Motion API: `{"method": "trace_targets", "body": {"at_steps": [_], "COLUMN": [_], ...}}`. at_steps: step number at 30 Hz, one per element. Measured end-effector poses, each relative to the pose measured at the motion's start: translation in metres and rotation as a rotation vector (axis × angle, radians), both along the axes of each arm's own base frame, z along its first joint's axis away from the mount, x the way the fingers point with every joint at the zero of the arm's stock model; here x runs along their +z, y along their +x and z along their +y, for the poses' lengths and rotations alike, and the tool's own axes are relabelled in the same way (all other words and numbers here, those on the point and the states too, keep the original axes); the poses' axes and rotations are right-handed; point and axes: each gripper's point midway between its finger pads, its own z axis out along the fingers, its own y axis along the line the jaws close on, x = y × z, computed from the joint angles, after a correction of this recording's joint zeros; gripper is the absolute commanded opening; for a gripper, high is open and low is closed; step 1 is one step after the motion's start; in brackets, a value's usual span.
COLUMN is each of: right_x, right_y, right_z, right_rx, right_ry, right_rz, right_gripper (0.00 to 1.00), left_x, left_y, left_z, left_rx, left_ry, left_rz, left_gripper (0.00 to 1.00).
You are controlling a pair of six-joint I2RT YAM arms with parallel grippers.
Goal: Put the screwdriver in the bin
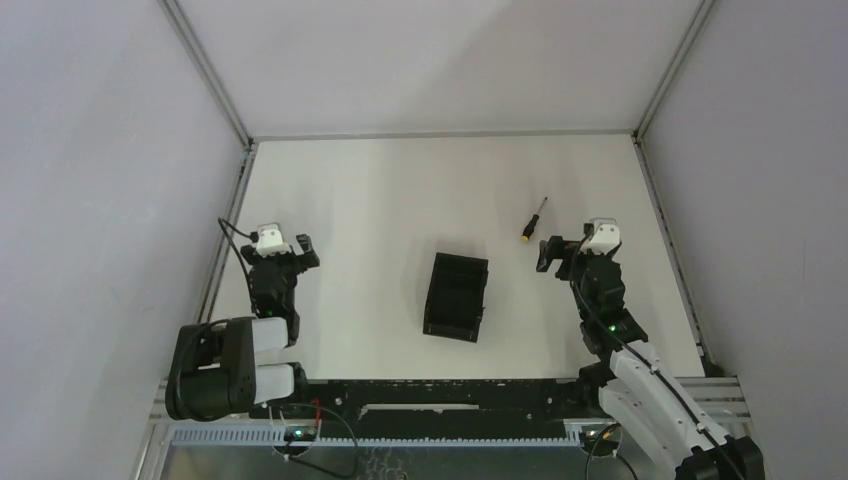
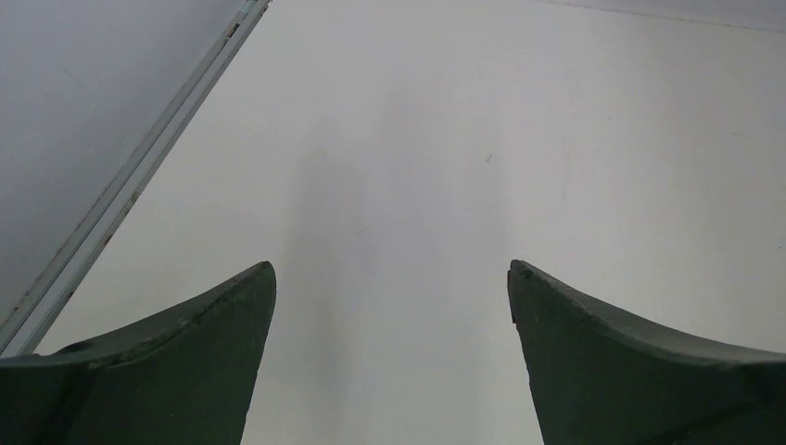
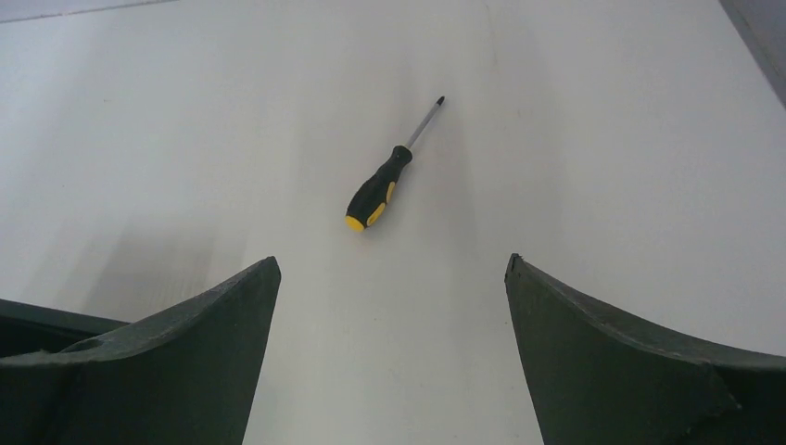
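Nearest the arm bases, the bin [image 1: 431,300] sits on the table [image 1: 400,200] about midway between the two arms, tilted a little off square, with nothing visible inside it. Its walls are low and it looks light, so a careless descent could shove it aside. Because it is narrow, a screwdriver released across it instead of along it would likely bridge a wall and tip out. A little farther out, the left gripper [image 1: 283,255] [image 2: 391,266] hangs over bare table with its fingers spread wide and holding nothing. It is well apart from both task things and poses little risk where it is. The right gripper [image 1: 562,255] [image 3: 391,262] is likewise spread as wide as it goes and empty. Beyond it, the screwdriver [image 1: 533,220] [image 3: 385,181] lies flat on the table just ahead of those fingers, orange-yellow end toward them and tip pointing away to the far right. It lies well apart from the bin. The main hazards sit here. The tool lies at a slant to the line between the fingers, so a closing finger could strike one end first and spin it. The rounded handle could roll away under a glancing touch. It is slim and lies low, so fingers stopping too high would close on air, while fingers coming too low would scrape the table. A grip on the thin shaft would probably let the heavier handle swing down during the carry.
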Motion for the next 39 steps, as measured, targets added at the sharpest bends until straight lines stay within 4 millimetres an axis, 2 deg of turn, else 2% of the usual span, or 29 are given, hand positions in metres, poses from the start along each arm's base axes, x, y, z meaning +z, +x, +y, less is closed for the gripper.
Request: {"method": "trace_targets", "body": {"at_steps": [5,9,11,16,20,22,25,28,31,35,37,39], "right_x": [-0.002,-0.011,-0.004,0.041,0.045,0.032,-0.005,-0.047,-0.091,-0.128,-0.129,-0.129], "right_y": [0.002,0.007,0.016,0.057,0.091,0.108,0.122,0.129,0.127,0.116,0.118,0.121], "right_z": [-0.003,-0.004,-0.004,0.011,0.02,0.023,0.024,0.021,0.022,0.021,0.02,0.02], "right_rx": [-0.029,-0.052,-0.07,-0.069,-0.095,-0.111,-0.138,-0.168,-0.189,-0.213,-0.224,-0.23], "right_ry": [0.019,0.039,0.062,0.124,0.132,0.12,0.104,0.083,0.07,0.064,0.063,0.074], "right_rz": [0.008,0.08,0.134,0.212,0.332,0.401,0.533,0.667,0.797,0.918,0.927,0.924], "right_gripper": [1.0,1.0,1.0,1.0,1.0,1.0,1.0,1.0,0.99,0.84,0.73,0.54], "left_x": [0.0,0.0,0.0,0.0,0.0,0.0,0.0,0.0,0.0,0.0,0.0,0.0], "left_y": [0.0,0.0,0.0,0.0,0.0,0.0,0.0,0.0,0.0,0.0,0.0,0.0], "left_z": [0.0,0.0,0.0,0.0,0.0,0.0,0.0,0.0,0.0,0.0,0.0,0.0], "left_rx": [0.0,0.0,0.0,0.0,0.0,0.0,0.0,0.0,0.0,0.0,0.0,0.0], "left_ry": [0.0,0.0,0.0,0.0,0.0,0.0,0.0,0.0,0.0,0.0,0.0,0.0], "left_rz": [0.0,0.0,0.0,0.0,0.0,0.0,0.0,0.0,0.0,0.0,0.0,0.0], "left_gripper": [1.0,1.0,1.0,1.0,1.0,1.0,1.0,1.0,1.0,1.0,1.0,1.0]}}
